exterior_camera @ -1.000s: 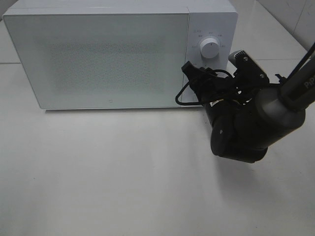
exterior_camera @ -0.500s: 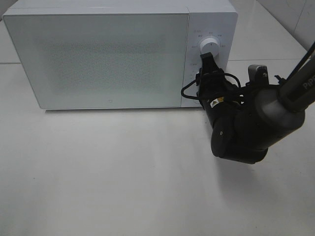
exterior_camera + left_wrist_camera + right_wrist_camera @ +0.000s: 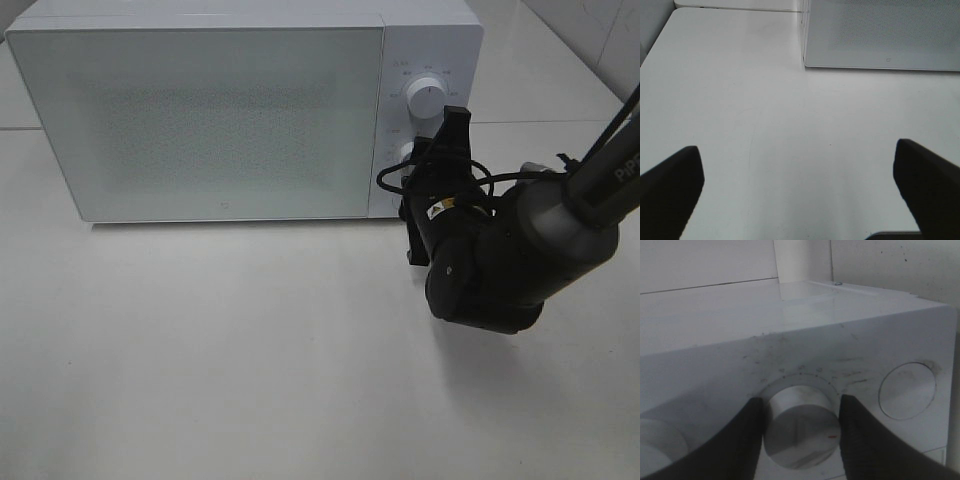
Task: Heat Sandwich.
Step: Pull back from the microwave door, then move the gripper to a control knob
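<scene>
the only container here is the white microwave (image 3: 230, 40) — its door (image 3: 200, 120) is shut, and the dotted screen in it lets nothing inside show. the sandwich appears in none of the views, so where it lies, which way it points and how its long side runs cannot be told.

the microwave stands on a plain white table (image 3: 200, 350), toward the far side, with pale wall tiles (image 3: 705, 265) behind it.

on the control strip right of the door sit an upper knob (image 3: 427, 100) and a lower knob (image 3: 801, 427); the right wrist view also shows a flat round button (image 3: 907, 390) just beside the lower knob. the right gripper (image 3: 801, 405) is clamped on the lower knob, one dark finger (image 3: 740, 445) pressed to each side of it — seen from above, the fingers stand one over the other. the left gripper (image 3: 797, 150) hangs over bare table near a front corner of the microwave, its fingers spread wide with nothing between them.
</scene>
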You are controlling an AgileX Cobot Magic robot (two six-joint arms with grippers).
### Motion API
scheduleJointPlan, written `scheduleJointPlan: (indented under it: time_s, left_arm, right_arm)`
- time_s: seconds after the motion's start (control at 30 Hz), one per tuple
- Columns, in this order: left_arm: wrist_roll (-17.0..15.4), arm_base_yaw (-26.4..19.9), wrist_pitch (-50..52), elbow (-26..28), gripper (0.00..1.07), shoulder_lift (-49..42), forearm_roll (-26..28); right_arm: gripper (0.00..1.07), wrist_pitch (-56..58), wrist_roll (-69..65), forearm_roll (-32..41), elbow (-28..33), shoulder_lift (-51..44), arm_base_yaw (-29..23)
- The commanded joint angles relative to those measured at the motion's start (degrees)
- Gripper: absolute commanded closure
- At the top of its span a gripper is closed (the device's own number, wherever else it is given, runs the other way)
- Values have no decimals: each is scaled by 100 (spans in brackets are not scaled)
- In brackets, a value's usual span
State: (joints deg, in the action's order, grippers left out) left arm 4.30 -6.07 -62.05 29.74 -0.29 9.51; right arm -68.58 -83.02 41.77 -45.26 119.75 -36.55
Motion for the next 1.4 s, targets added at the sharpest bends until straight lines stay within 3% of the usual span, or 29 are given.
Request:
scheduleJointPlan:
  time_s: [0.03,0.8,1.1,1.2,1.4]
  left_arm:
    - [-29,6,69,-11,9,-132,11]
    - [-29,6,69,-11,9,-132,11]
    - [-29,6,69,-11,9,-132,11]
    - [-29,6,69,-11,9,-132,11]
    - [-29,6,69,-11,9,-132,11]
  right_arm:
    - [96,-212,-350,-292,-74,-46,-6]
    - [86,-206,-195,-642,-57,-46,-6]
    - [59,-206,-189,-590,-57,-46,-6]
    - [41,-206,-160,-573,-57,-46,-6]
    - [27,-206,40,-602,-52,-46,-6]
